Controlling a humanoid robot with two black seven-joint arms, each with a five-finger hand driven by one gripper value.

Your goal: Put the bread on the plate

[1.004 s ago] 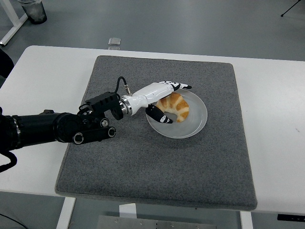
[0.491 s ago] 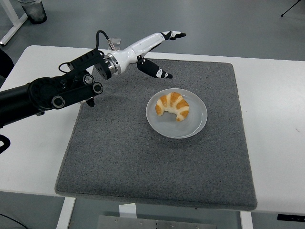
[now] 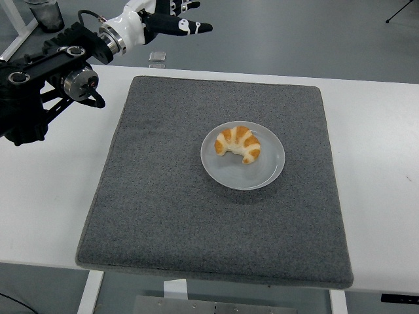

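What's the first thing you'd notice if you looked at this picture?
A golden croissant sits on a round plate in the middle of a big grey mat on the white table. Up in the top left corner, the robot's black arm ends in a white and black left hand, raised with fingers spread and holding nothing.

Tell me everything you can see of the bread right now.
The bread is a croissant, golden-brown with paler bands across its ridged crust, curved into a crescent whose open side faces the table's near-left. It lies flat, slightly left of centre, on the round pale plate, which sits on the grey mat. Only the plate touches it; the left robot hand is raised far off at the top left, fingers open.
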